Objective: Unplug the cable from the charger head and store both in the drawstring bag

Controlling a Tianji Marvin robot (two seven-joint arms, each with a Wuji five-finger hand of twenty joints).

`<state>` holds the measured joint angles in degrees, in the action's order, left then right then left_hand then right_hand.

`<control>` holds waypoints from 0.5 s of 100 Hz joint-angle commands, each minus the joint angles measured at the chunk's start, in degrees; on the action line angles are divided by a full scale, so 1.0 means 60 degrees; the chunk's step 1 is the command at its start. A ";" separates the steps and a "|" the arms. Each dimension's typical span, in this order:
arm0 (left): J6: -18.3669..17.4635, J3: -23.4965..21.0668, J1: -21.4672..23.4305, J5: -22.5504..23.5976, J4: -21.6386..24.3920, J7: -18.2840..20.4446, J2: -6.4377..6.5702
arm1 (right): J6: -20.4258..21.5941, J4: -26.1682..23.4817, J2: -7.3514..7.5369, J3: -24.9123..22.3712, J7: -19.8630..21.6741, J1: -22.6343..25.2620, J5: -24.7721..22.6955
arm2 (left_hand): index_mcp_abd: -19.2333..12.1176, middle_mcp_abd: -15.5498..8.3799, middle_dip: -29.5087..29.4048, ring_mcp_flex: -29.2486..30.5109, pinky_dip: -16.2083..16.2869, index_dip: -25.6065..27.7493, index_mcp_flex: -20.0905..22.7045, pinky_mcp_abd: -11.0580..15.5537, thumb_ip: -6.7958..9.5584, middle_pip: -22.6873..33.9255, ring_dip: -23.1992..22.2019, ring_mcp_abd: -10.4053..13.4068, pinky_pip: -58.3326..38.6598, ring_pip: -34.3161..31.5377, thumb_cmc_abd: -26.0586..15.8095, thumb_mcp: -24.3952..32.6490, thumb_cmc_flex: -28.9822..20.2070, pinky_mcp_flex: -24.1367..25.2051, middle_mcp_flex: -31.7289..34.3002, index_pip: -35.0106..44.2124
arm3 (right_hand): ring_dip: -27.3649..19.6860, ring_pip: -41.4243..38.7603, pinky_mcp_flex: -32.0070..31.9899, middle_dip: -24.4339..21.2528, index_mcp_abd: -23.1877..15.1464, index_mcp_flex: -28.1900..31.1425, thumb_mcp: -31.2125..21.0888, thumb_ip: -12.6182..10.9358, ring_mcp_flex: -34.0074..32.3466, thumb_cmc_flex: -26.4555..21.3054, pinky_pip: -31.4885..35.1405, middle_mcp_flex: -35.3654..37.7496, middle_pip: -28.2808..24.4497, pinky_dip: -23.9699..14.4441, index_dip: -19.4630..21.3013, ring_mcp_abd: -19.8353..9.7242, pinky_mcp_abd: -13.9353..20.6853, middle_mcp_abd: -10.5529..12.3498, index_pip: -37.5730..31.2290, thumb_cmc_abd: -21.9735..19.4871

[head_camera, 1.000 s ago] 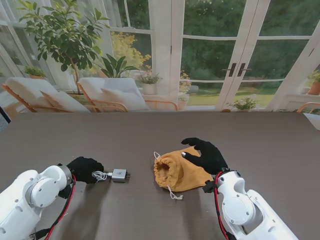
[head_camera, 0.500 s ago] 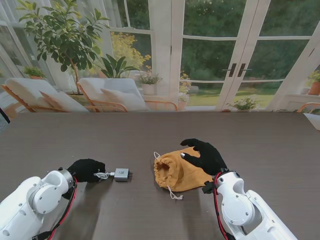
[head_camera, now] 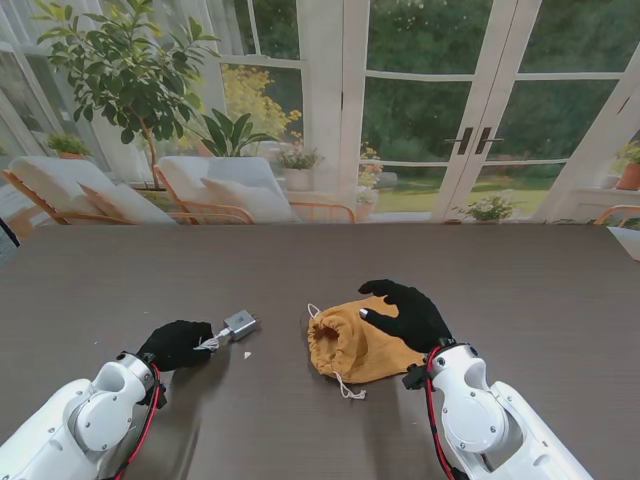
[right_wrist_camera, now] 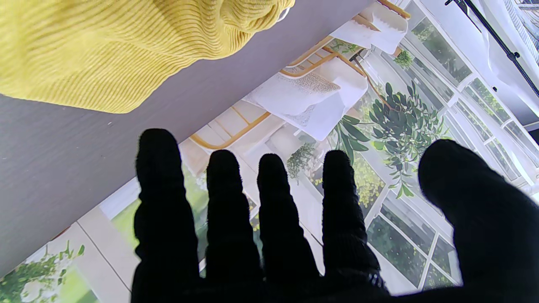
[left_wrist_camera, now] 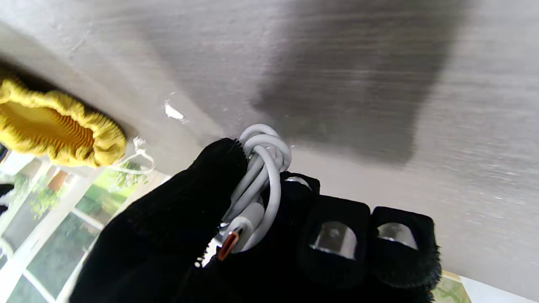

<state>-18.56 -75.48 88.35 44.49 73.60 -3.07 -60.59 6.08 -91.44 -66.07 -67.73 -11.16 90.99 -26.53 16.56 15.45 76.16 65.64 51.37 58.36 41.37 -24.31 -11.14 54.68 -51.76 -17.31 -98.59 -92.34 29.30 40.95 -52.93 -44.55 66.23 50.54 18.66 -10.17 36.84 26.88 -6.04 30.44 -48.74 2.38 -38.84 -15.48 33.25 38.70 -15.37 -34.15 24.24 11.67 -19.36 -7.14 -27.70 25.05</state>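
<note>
Nearest to me, the left hand [head_camera: 176, 343] is closed around the bundled white cable [left_wrist_camera: 262, 176], thumb against fingers [left_wrist_camera: 334, 237], with the loops bunched between them and an orange-tongued free plug end showing in the wrist view. The charger head [head_camera: 239, 323] hangs off the cable's other end, lifted and tilted just beyond the knuckles, so it looks to me as if the two are not yet unplugged. To do this step well, I would say the other hand has to pin the grey block by its sides and the pull should run straight along the plug, not bending it; tugging only the coil risks the loops slipping loose. A small white fleck [head_camera: 248, 354] lies on the table [head_camera: 120, 270] near the charger. Farther right, the right hand [head_camera: 408, 312] hovers over the bag with fingers spread wide, holding nothing. The yellow drawstring bag [head_camera: 352, 346] lies on its side with its gathered mouth toward the charger; I cannot tell if anything is inside.
</note>
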 commanded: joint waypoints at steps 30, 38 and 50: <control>-0.0359 -0.0226 0.0164 -0.1392 0.0510 -0.0222 -0.0367 | 0.0053 -0.0035 -0.0018 0.0077 0.0174 0.0093 -0.0025 | -0.1231 -0.0359 0.0612 0.0749 -0.0439 0.1812 0.2087 -0.0171 0.1305 0.2115 0.0169 0.0312 -0.0933 -0.1521 -0.2186 0.1233 -0.1722 -0.0627 0.1028 0.4936 | 0.0090 0.0003 -0.3290 -0.0029 0.0019 -0.0026 -0.0173 -0.0074 -0.0136 0.0177 -0.0301 0.0194 -0.0060 -0.0394 0.0102 0.0031 -0.0073 -0.0125 -0.0053 -0.0193; -0.0424 -0.0243 0.0169 -0.1884 0.0580 -0.0208 -0.0441 | 0.0051 -0.0039 -0.0015 0.0098 0.0178 0.0098 -0.0037 | -0.1158 -0.0294 0.0616 0.0774 -0.0452 0.1816 0.2131 -0.0247 0.1321 0.2150 0.0181 0.0244 -0.0963 -0.1580 -0.2169 0.1234 -0.1768 -0.0646 0.1048 0.4927 | 0.0090 0.0002 -0.3282 -0.0028 0.0029 -0.0025 -0.0175 -0.0073 -0.0138 0.0185 -0.0301 0.0210 -0.0064 -0.0394 0.0100 0.0020 -0.0078 -0.0117 -0.0058 -0.0197; -0.0523 -0.0256 0.0179 -0.2526 0.0739 -0.0113 -0.0517 | 0.0039 -0.0048 -0.0015 0.0160 0.0167 0.0092 -0.0068 | -0.1116 -0.0251 0.0634 0.0771 -0.0455 0.1823 0.2163 -0.0300 0.1345 0.2188 0.0193 0.0212 -0.0976 -0.1644 -0.2175 0.1233 -0.1813 -0.0652 0.1053 0.4927 | 0.0090 0.0002 -0.3282 -0.0029 0.0032 -0.0024 -0.0177 -0.0073 -0.0142 0.0174 -0.0304 0.0203 -0.0061 -0.0392 0.0096 0.0018 -0.0074 -0.0123 -0.0062 -0.0179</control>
<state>-21.21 -76.97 89.46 29.07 76.64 -4.98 -62.94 6.14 -91.45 -65.99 -67.23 -10.93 91.15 -26.61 19.12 14.26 78.09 68.20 50.02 60.20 44.34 -24.99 -11.04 61.65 -50.97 -16.56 -99.49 -95.30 27.05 40.35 -52.90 -47.05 68.20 50.50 18.66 -10.17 36.84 26.88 -5.72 30.44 -48.74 2.38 -38.86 -15.48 33.25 38.72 -15.37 -34.16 24.24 11.69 -19.36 -7.15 -27.70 25.05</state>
